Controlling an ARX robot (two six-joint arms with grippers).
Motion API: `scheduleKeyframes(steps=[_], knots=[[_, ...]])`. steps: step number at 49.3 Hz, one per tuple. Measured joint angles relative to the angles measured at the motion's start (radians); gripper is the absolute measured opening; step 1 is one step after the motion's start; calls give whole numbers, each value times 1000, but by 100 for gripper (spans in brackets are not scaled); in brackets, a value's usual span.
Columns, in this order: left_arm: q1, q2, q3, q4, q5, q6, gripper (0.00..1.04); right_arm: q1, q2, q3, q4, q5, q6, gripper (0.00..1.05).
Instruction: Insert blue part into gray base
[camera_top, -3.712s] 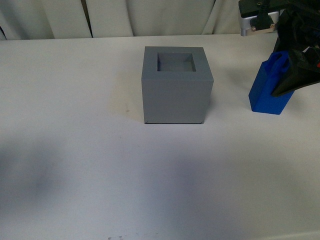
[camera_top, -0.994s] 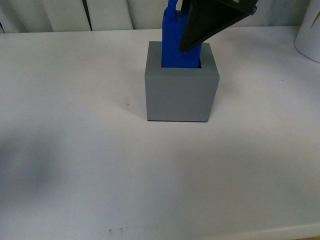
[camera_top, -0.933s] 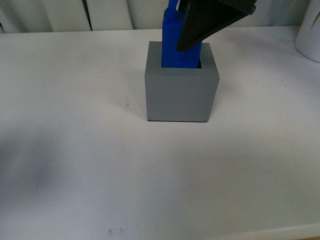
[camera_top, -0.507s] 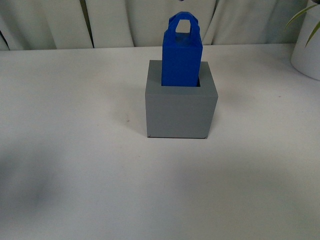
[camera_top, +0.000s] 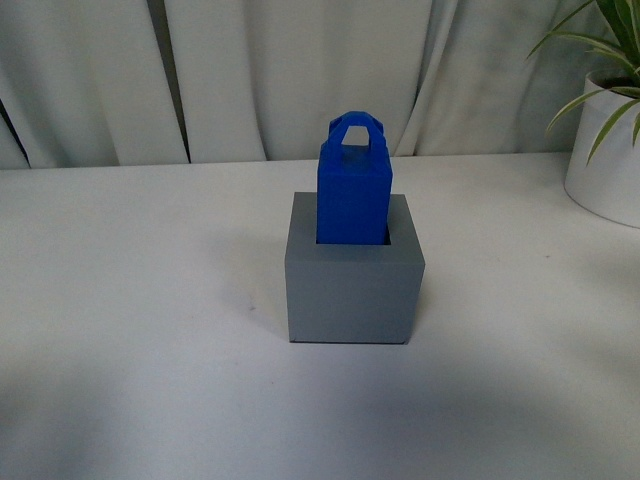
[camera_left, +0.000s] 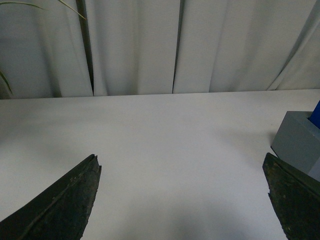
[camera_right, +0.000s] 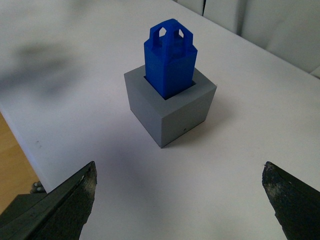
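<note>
Right gripper (camera_right: 178, 172) backed off, fingers apart, same as left gripper (camera_left: 182, 165); blue part (camera_top: 352, 195) sits upright in gray base (camera_top: 350, 295), dead ahead of the right one.

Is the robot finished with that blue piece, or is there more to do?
It looks essentially done: the blue part stands upright in the recess of the gray base, its top and loop sticking out. Nothing is in hand: the right tool and left tool are open and empty. Nothing seems left.
</note>
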Motion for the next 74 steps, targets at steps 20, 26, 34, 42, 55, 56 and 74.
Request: scheduleKeyframes(steps=[20,26,34,42,55,56,74], knots=[[0,0,0,0,-1,0,99,72,-178,-421,934,896,553,53],[0,0,0,0,0,0,99,75,-244,-493,954,896,612,31],[0,0,0,0,0,0,99,76,-318,-565,946,896,629,5],[0,0,0,0,0,0,99,76,-394,-613,918,896,632,2],[0,0,0,0,0,0,99,76,-542,-676,832,896,635,2],[0,0,0,0,0,0,99,76,-548,-678,829,896,635,2],[0,0,0,0,0,0,99,76,-673,-743,777,896,635,2]])
